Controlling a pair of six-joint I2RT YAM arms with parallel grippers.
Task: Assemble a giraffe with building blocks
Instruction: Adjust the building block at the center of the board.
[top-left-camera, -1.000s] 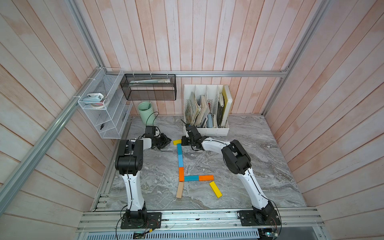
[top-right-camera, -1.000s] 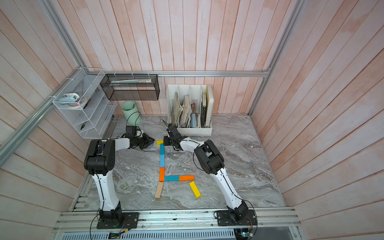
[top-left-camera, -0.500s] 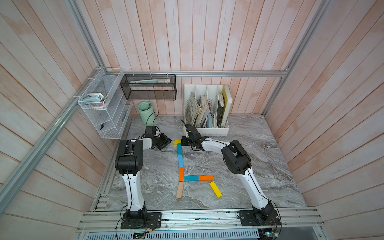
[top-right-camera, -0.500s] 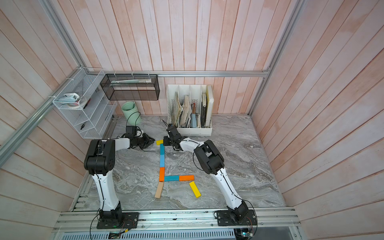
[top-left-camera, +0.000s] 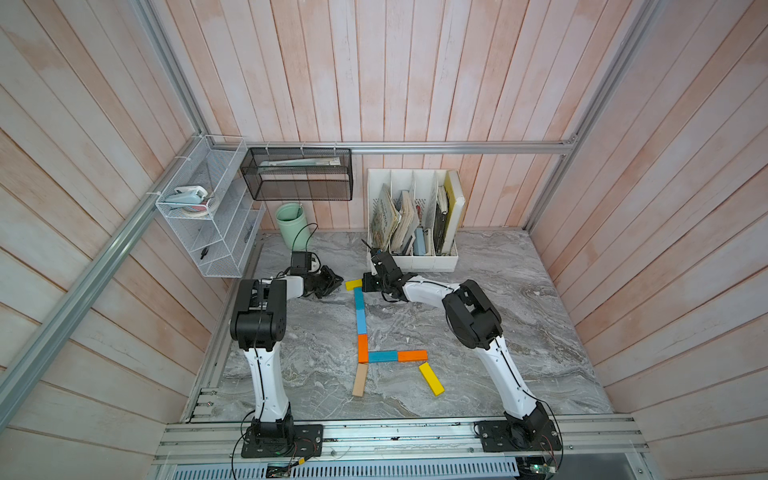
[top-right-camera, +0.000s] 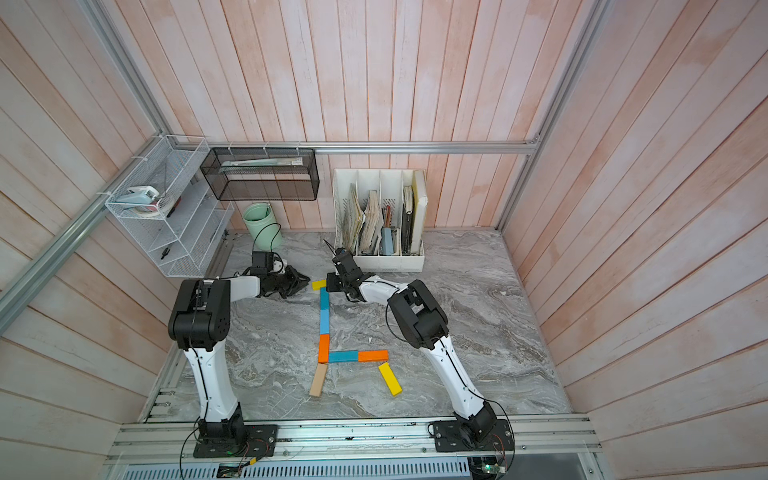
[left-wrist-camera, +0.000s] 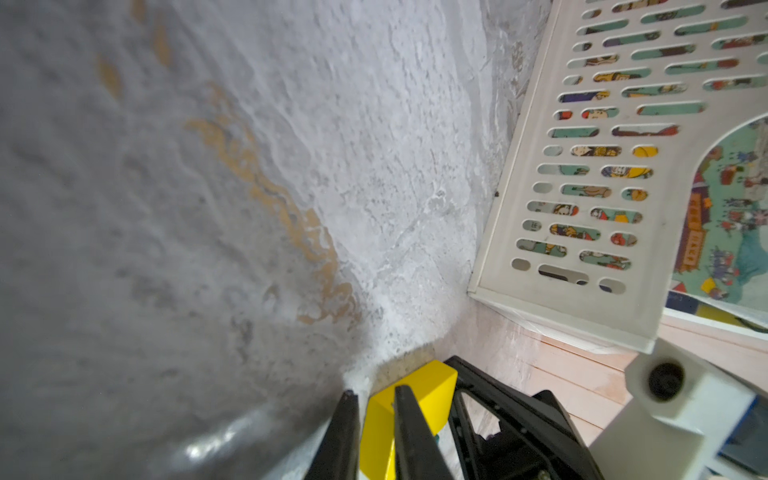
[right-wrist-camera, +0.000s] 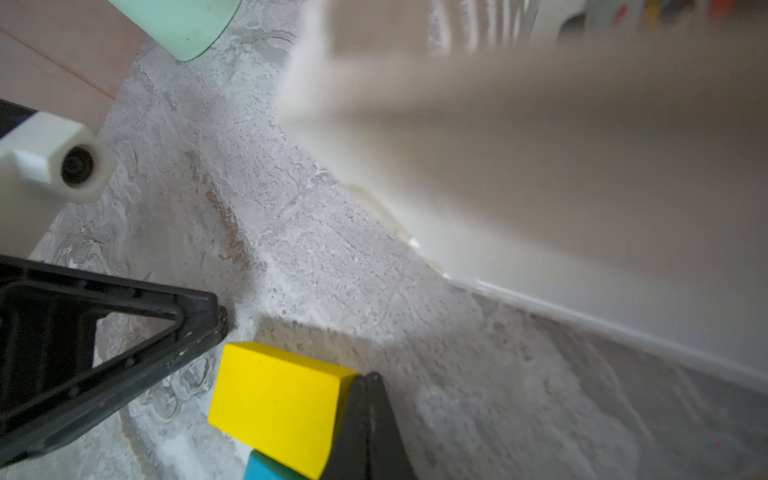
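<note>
Right wrist, closed right end effector (right-wrist-camera: 368, 378) touching yellow block (right-wrist-camera: 278, 399)

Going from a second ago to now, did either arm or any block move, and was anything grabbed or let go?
Nothing visibly changed. The left gripper and the shut right gripper sit at opposite ends of the yellow head block, as before. Nothing was taken hold of or released, and the rest of the giraffe lies where it was.

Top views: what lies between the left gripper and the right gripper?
The yellow block lies between the left gripper and the right gripper, in both top views and the right wrist view.
</note>
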